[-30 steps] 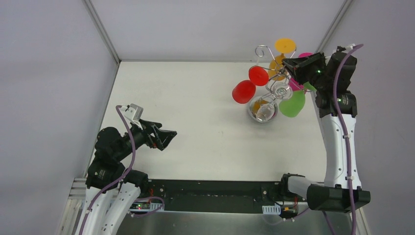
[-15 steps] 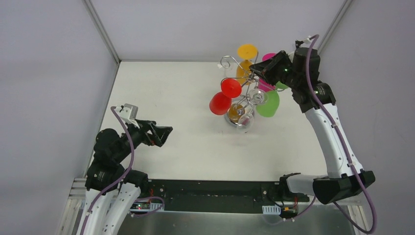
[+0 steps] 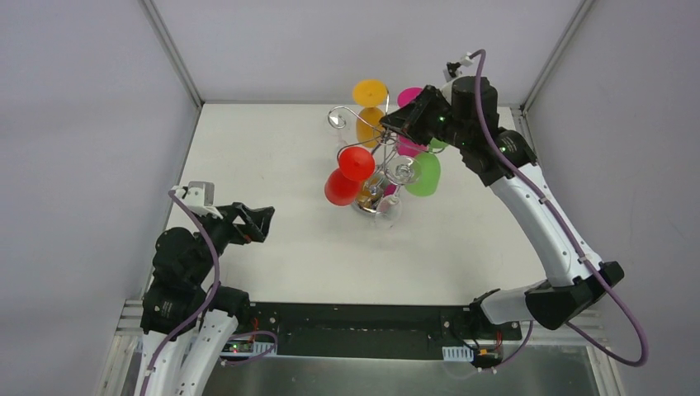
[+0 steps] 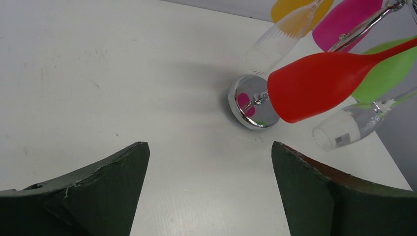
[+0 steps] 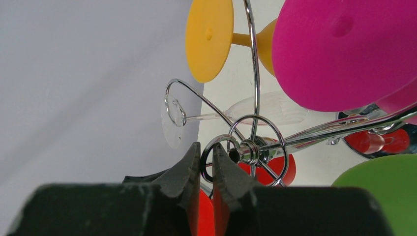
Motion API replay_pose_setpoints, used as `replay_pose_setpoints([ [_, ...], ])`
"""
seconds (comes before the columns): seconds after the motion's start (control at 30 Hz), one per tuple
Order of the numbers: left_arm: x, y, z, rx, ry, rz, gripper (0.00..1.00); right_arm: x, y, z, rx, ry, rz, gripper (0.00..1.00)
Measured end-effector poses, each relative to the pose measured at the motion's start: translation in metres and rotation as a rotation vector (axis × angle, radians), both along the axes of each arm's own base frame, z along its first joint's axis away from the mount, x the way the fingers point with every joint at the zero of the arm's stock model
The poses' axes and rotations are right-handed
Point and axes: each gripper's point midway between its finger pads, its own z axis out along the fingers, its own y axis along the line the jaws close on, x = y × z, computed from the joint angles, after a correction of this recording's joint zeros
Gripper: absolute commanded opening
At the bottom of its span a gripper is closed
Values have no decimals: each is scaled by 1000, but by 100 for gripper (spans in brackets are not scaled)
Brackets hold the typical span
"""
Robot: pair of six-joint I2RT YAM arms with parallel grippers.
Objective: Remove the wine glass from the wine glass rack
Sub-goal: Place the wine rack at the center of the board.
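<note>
Where its wires meet at the top, the wine glass rack [image 5: 248, 150] is gripped by a round wire loop [image 5: 216, 141]. This loop is pinched between the fingers [image 5: 189, 169] of the right gripper [image 5: 205, 150], which are closed on it with only a thin gap left between them. The rack is seen in the far half of the white table [image 3: 272, 148], a little right of the middle. Its round shiny base [image 4: 251, 105] is on or just above the surface; whether it lies flat cannot be told.

Several glasses are hung by their feet in the curled arms, with their bowls slanting down and outward. A red glass [image 4: 319, 91] is carried on the side toward the left arm, and in the left wrist view its bowl reaches out over the base. A green glass [image 3: 423, 173] is hung on the side toward the right arm. A pink glass [image 5: 344, 49] is seen close in front of the right wrist camera, and an orange glass [image 3: 369, 92] is hung on the far side, toward the back wall. A clear glass [image 4: 344, 130] with a small label near its rim is hung below the red one. A second clear glass [image 5: 173, 120] is caught by its foot in a curl at the left of the right wrist view.

The left gripper [image 4: 209, 145] is held spread wide above bare table near the left edge, well apart from the rack, with nothing between its fingers.
</note>
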Motion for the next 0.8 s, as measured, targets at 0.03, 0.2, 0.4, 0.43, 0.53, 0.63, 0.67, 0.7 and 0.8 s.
replay_pose_setpoints([
  [0.03,0,1,0,0,-3,8,100,-1,3,0,-3,0,8,0],
  [0.2,0,10,2,4,-14,57,100,-3,19,-7,-22,4,42,0],
  [0.4,0,13,1,7,-11,71,99,-1,34,-19,-45,19,69,0],
  [0.43,0,14,1,7,-11,75,100,-1,36,-18,-47,16,71,0],
  [0.53,0,14,0,8,-11,80,100,-2,37,-18,-56,12,75,0],
  [0.63,0,15,0,8,-11,83,100,-2,37,-18,-63,9,76,0],
  [0.67,0,15,0,8,-11,83,99,-2,37,-19,-65,8,76,0],
  [0.7,0,15,0,8,-11,83,99,-2,37,-19,-66,8,75,0],
  [0.8,1,16,0,8,-11,87,100,-2,37,-19,-67,8,74,0],
])
